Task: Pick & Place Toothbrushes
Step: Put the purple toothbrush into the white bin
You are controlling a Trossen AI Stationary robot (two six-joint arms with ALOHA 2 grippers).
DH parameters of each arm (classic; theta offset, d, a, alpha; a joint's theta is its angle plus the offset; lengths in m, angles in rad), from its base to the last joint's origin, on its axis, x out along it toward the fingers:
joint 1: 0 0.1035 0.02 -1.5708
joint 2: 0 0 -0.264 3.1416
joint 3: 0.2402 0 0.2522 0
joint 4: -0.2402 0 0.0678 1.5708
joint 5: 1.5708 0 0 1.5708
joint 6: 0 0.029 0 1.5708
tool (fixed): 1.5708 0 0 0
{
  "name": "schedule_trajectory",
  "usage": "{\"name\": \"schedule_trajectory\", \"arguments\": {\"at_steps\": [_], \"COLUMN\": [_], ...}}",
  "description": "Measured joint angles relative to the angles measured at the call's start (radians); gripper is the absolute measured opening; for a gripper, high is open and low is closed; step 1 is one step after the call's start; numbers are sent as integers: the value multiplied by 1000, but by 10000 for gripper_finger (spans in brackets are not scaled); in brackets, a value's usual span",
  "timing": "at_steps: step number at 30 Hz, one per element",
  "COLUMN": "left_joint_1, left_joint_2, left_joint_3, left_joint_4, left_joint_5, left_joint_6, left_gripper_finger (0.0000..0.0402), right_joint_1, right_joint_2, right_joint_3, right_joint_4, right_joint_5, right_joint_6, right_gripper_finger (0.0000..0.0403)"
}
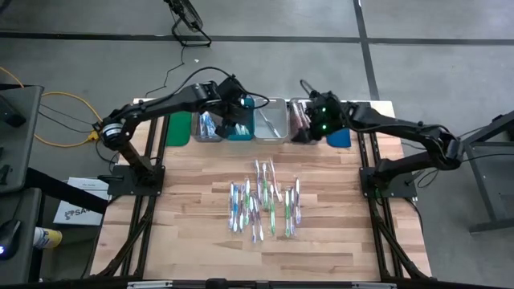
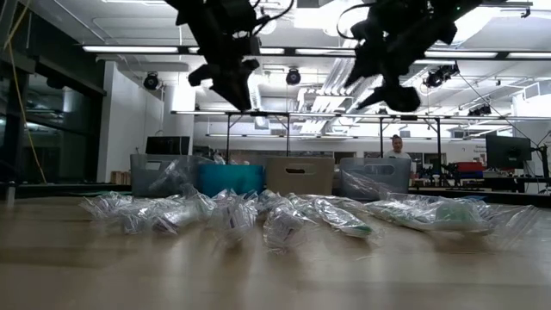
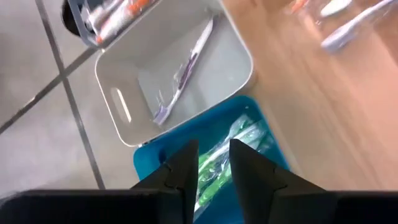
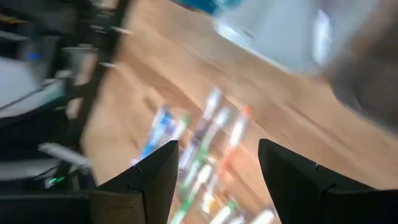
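Several wrapped toothbrushes [image 1: 263, 202] lie in a loose heap on the middle of the wooden table; they also show in the low view [image 2: 284, 215]. A row of bins stands along the far edge. My left gripper [image 3: 214, 155] hangs over the teal bin [image 1: 239, 130], nearly shut and empty. Green packs [image 3: 245, 134] lie in that bin. My right gripper [image 4: 217, 155] is open and empty, high above the far right of the table near the dark grey bin [image 1: 301, 120]. My left gripper holds nothing between its two fingers [image 3: 186, 165], which point down from above. The green packs lie beneath the fingertips [image 3: 231, 146]. They are in the teal bin below.
From left to right the row holds a flat green mat [image 1: 181, 127], a grey bin [image 1: 209, 124], the teal one, a clear bin [image 1: 271, 120] with one purple toothbrush [image 3: 183, 71], the dark grey one and a flat blue mat [image 1: 339, 138]. A person [image 2: 398, 146] stands far behind the table.
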State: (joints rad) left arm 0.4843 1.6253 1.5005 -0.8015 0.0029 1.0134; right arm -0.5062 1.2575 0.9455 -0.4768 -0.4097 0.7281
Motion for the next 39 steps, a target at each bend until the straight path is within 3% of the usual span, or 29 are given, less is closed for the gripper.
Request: {"name": "schedule_trajectory", "arguments": {"at_steps": [7,12,17,22,30,39], "left_joint_1": [0,7,20,19,19,19], "left_joint_2": [-42,-58,-120,-245,-470,-610], "left_joint_3": [0,-23,-146,-297,-482,-583], "left_joint_4": [-33,-62,-14,57,157,165], "left_joint_5": [95,168,260,280,347,353], "left_joint_6": [56,106,115,105,46,-22], "left_gripper_finger": [64,54,51,51,51,51], "right_joint_1": [170,284,396,496,612,629], "right_joint_2": [0,0,12,51,198,350], "right_joint_3": [0,0,0,0,0,0], "right_joint_4": [-145,-186,-209,-215,-215,-164], "right_joint_5": [260,388,476,551,549,527], "right_joint_6": [249,463,652,775,910,977], "right_gripper_finger": [215,215,215,215,215,215]}}
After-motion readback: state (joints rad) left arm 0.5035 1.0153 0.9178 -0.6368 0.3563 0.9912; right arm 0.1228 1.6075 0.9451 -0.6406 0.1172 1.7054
